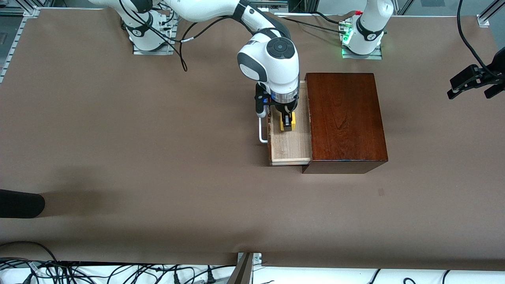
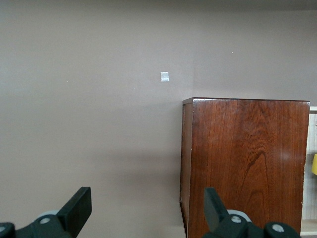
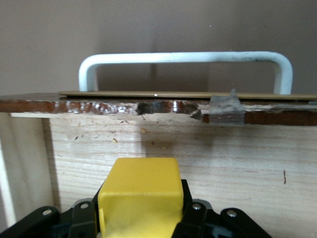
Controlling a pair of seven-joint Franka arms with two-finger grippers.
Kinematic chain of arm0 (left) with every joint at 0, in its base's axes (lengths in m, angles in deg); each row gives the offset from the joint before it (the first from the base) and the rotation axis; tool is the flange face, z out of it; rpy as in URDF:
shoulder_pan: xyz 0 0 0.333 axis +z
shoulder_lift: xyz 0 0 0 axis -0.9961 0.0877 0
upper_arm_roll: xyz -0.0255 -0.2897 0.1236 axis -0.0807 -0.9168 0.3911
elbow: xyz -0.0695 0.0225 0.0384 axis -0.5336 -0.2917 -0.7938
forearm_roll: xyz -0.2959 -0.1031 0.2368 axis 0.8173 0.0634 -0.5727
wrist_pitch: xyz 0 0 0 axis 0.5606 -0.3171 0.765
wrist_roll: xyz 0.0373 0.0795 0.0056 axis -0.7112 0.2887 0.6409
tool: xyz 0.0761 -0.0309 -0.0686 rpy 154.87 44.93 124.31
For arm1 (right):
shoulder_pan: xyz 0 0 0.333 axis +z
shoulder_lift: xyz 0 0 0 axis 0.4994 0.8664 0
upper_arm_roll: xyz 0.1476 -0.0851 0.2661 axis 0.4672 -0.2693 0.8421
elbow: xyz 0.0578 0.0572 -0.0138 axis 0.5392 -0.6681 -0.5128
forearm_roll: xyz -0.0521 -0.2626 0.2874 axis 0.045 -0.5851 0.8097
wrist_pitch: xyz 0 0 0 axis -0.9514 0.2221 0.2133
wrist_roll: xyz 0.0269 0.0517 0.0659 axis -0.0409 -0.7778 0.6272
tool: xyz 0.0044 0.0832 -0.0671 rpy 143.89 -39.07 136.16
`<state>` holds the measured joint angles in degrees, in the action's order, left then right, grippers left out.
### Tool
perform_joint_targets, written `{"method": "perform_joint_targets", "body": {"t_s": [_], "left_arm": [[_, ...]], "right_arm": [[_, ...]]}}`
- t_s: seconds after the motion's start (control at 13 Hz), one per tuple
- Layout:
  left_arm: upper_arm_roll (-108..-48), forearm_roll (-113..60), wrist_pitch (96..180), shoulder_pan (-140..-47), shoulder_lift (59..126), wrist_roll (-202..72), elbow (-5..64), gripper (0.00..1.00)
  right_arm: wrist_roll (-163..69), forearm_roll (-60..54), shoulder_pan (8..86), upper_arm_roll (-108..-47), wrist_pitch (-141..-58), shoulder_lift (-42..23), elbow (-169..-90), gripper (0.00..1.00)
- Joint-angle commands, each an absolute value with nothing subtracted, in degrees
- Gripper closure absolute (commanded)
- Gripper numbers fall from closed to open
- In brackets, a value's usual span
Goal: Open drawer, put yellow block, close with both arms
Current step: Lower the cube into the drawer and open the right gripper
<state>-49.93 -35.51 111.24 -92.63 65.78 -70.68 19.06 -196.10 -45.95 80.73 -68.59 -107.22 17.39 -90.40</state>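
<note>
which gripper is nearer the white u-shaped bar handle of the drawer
Right. The right gripper holds the small yellow cube over the open pale-wood drawer, beside the white U-shaped bar handle. The left gripper waits past the glossy mahogany box.

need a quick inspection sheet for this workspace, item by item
surface: brown table, bare apart from the box.
job's things: drawer pulled open from the mahogany box; yellow block over the tray.
clutter: dark object at the table's edge, small square mark on the table.
grippers: right gripper shut on yellow block; left gripper open, waiting at its end of the table.
cables: along the near edge and by the right arm's base.
surroundings: metal frame rails and floor past the table's edges.
</note>
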Motion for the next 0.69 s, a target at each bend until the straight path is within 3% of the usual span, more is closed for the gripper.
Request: {"method": "perform_joint_targets", "body": {"t_s": [0.0,0.38,0.46,0.62], "left_arm": [[-50.11,-35.61,110.06,-92.35,66.53,-70.91,17.21,0.00],[-50.29,-35.61,109.98,-92.44,66.53,-70.91,17.38,0.00],[-50.29,-35.61,109.98,-92.44,66.53,-70.91,17.38,0.00],[-50.20,-35.61,109.98,-92.27,66.53,-70.99,17.30,0.00]], "right_arm": [[-196.80,-47.05,81.55,-69.24,-107.36,19.48,-88.03,0.90],[-196.45,-47.05,82.08,-69.15,-107.36,20.54,-88.03,0.78],[-195.93,-47.05,82.08,-69.15,-107.36,20.54,-88.03,0.66],[-194.96,-47.05,81.99,-69.15,-107.45,20.45,-88.03,0.00]]}}
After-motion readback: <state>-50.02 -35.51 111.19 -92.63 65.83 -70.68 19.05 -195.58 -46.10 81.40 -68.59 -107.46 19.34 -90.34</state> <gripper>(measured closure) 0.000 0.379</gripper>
